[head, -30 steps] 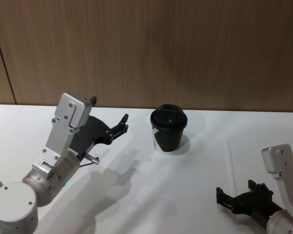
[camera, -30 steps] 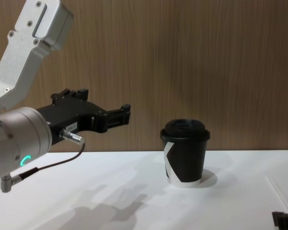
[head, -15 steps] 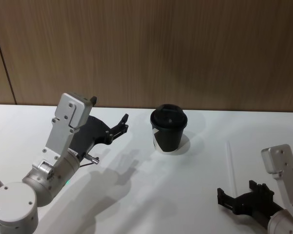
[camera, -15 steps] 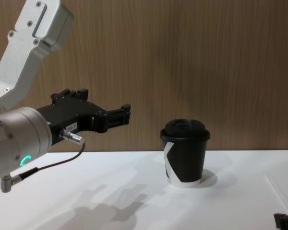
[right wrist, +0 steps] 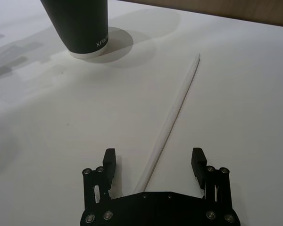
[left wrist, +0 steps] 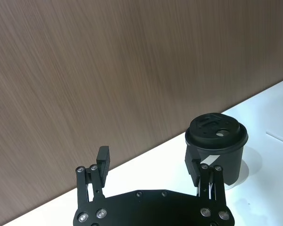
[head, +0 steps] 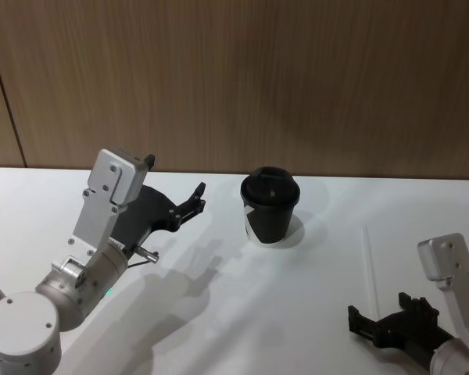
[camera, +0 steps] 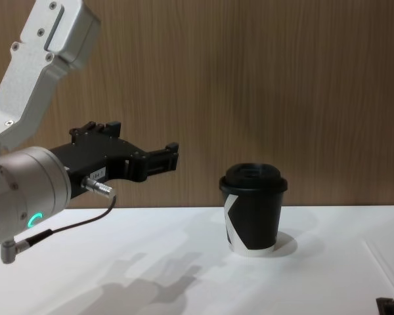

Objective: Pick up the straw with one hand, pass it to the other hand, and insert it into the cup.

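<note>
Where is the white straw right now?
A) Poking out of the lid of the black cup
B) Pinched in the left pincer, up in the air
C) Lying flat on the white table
C: the straw lies flat on the white table, its near end between the open fingers of the right pincer, apart from the black paper cup.

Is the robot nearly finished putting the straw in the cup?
No, it's just starting. Done: nothing yet; the straw lies flat on the table. In hand: the right gripper is open, low by the straw's near end, one finger each side. Left to do: grab it, pass it to the open left gripper hovering beside the cup, then poke it through the lid.
</note>
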